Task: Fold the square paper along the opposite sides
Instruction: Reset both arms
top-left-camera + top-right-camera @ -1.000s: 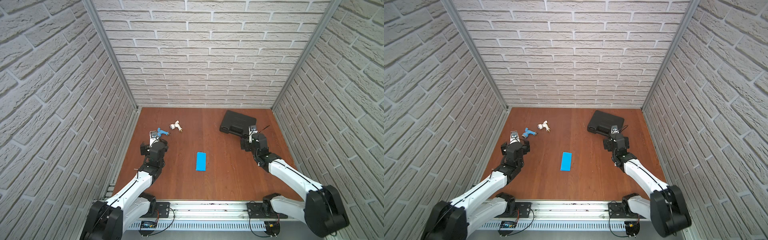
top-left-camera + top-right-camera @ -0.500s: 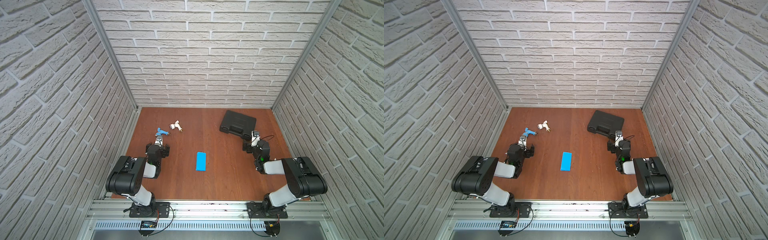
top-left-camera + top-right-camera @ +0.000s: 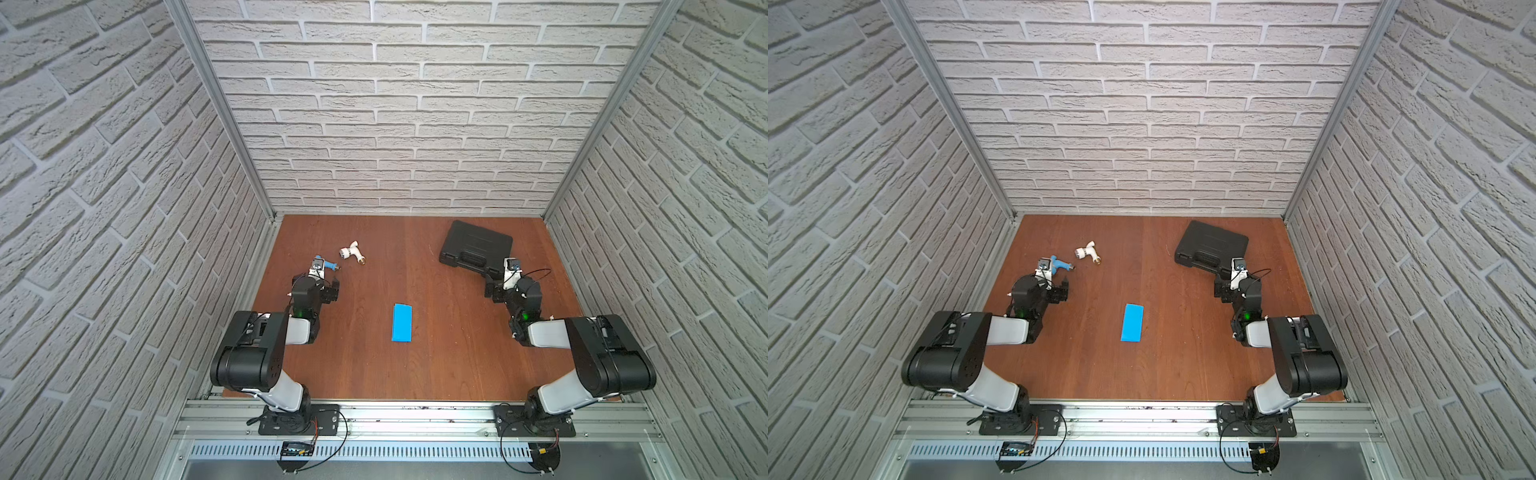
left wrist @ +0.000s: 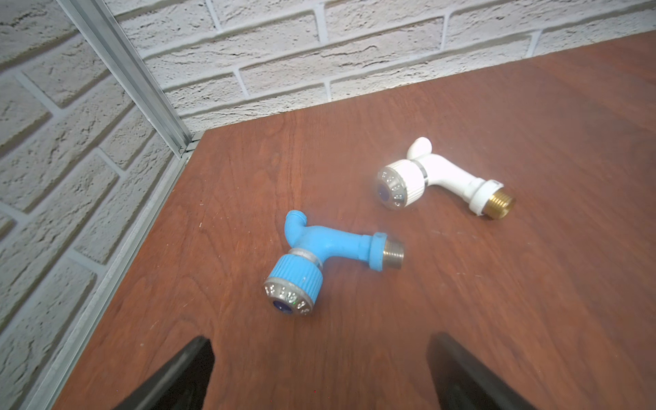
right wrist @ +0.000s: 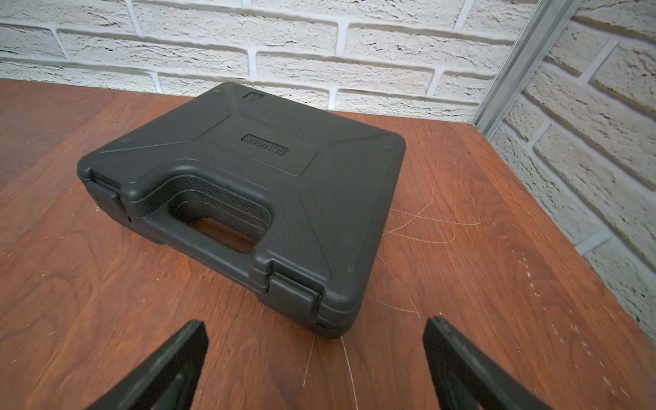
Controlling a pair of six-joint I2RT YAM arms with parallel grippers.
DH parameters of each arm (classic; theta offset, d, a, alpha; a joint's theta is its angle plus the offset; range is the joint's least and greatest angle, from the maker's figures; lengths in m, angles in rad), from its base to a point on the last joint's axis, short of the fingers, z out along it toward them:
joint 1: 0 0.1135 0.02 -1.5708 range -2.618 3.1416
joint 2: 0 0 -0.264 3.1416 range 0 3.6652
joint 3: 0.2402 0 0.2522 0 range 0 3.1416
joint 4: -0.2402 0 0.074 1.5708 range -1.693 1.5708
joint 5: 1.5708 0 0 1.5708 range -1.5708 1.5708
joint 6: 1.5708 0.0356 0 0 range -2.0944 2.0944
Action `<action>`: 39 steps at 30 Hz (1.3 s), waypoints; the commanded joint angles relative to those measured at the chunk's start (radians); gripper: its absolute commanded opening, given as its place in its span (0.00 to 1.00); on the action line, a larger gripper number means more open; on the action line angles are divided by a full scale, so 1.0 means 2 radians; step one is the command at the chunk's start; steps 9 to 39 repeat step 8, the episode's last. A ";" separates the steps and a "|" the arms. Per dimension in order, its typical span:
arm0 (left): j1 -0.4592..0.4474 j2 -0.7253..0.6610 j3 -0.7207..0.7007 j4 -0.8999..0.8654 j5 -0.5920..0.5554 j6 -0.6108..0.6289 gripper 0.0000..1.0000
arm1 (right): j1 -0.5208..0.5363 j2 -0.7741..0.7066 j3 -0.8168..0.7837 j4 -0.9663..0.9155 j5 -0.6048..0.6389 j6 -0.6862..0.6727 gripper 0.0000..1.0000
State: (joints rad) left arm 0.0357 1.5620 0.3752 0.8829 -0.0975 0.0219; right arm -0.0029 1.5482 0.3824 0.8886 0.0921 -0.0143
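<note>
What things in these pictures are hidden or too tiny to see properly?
- square paper: seen only in the top views, too small to show its crease or layers; neither wrist view catches it.
- black case: shut, so its inside is hidden.
- blue tap: in a top view, the left arm's wrist camera covers part of it.
- left gripper and right gripper: only the open fingertips show; the wrist pictures' edges cut off the rest.

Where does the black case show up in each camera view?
Top view: black case at back right.
Top view: the case at back right again.
Left wrist: not in it.
Right wrist: case fills the middle, handle and latches toward the camera.
Shared landmark: the brown wooden table, seen in all four views.
</note>
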 commanded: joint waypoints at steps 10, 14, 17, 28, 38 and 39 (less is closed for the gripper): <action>0.004 -0.005 0.001 0.009 0.008 -0.006 0.98 | -0.001 0.000 -0.004 0.025 -0.002 0.004 0.99; 0.004 -0.005 0.001 0.009 0.008 -0.006 0.98 | -0.001 0.000 -0.004 0.025 -0.002 0.004 0.99; 0.004 -0.005 0.001 0.009 0.008 -0.006 0.98 | -0.001 0.000 -0.004 0.025 -0.002 0.004 0.99; 0.004 -0.005 0.001 0.009 0.008 -0.006 0.98 | -0.001 0.000 -0.004 0.025 -0.002 0.004 0.99; 0.004 -0.005 0.001 0.009 0.008 -0.006 0.98 | -0.001 0.000 -0.004 0.025 -0.002 0.004 0.99; 0.004 -0.005 0.001 0.009 0.008 -0.006 0.98 | -0.001 0.000 -0.004 0.025 -0.002 0.004 0.99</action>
